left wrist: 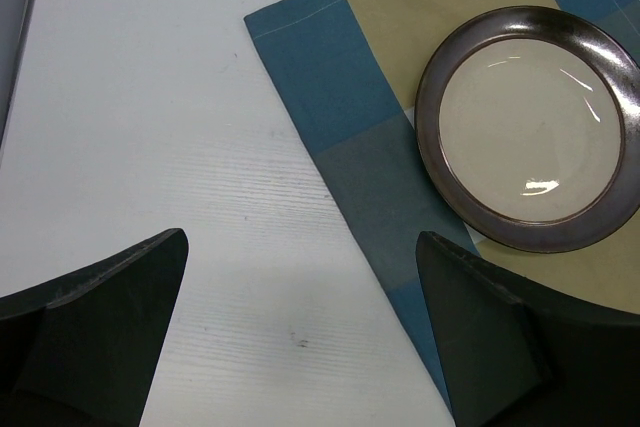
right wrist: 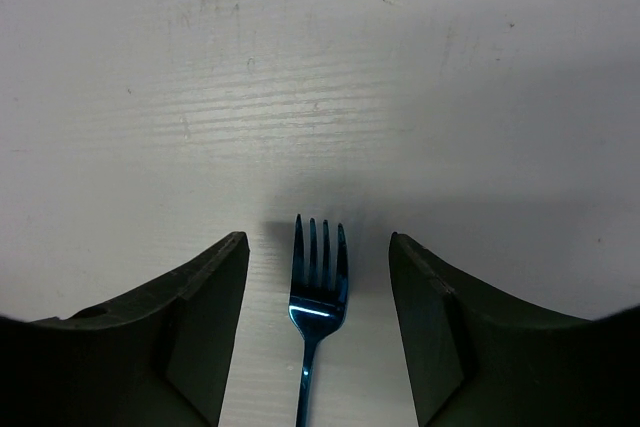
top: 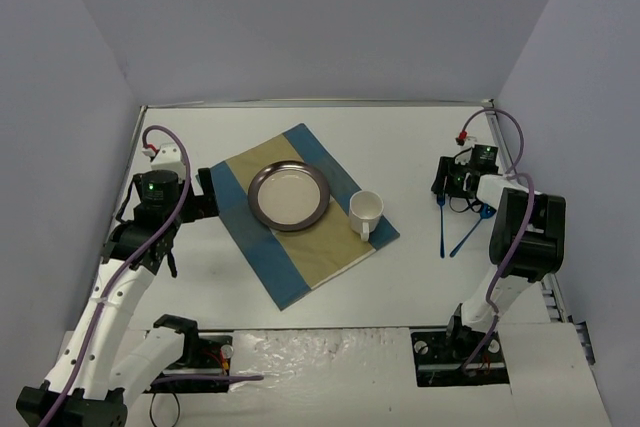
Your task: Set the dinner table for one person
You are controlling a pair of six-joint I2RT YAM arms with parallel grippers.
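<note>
Blue fork (right wrist: 318, 292) bracketed by right jaws, parted and not touching it, presumably aligned to lift it off white worktop (top: 300, 127) spanning beneath everything, toward mat (top: 235, 212) bearing plate (top: 289, 196) and cup (top: 365, 212); left jaws gaping empty over mat's corner, seemingly parked clear.

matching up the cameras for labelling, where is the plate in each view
top external: brown-rimmed plate left of centre, on the striped mat, left of the white mug
left wrist: plate at upper right, on that mat
right wrist: not in it
shared landmark: the mat's blue stripe beside the plate, in both views that show it
</note>
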